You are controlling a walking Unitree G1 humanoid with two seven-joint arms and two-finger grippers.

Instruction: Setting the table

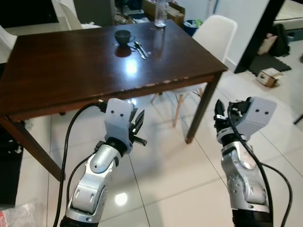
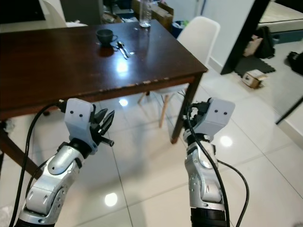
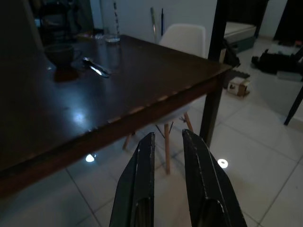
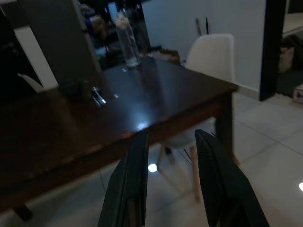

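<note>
No brand, label or writing can be read anywhere in these views. A dark wooden desk (image 1: 71, 66) stands ahead of the robot, its left side cut off by the frame edge. On its far part sit one dark cup (image 1: 123, 36), a small bundle of metal cutlery (image 1: 140, 49) just to the right of the cup, and one clear plastic bottle (image 1: 161, 13) at the far edge, its top cut off in the eye views. How many pieces make up the cutlery cannot be told; they lie too close together and too small. One white chair (image 1: 215, 33) is tucked at the desk's right side, its seat hidden under the top, and a second white chair (image 1: 71, 16) shows partly at the far left.

The left gripper (image 1: 138, 124) hangs below the desk's near edge, over the tiled floor (image 1: 156, 165), empty, its two black fingers (image 3: 137, 184) parted by a narrow gap. The right gripper (image 1: 219, 113) is held near the desk's near right leg, also empty, fingers (image 4: 215, 179) apart with a slightly wider gap. Both are well apart from the cup, cutlery and bottle. A small cardboard box (image 1: 268, 76) lies on the floor at the far right.
</note>
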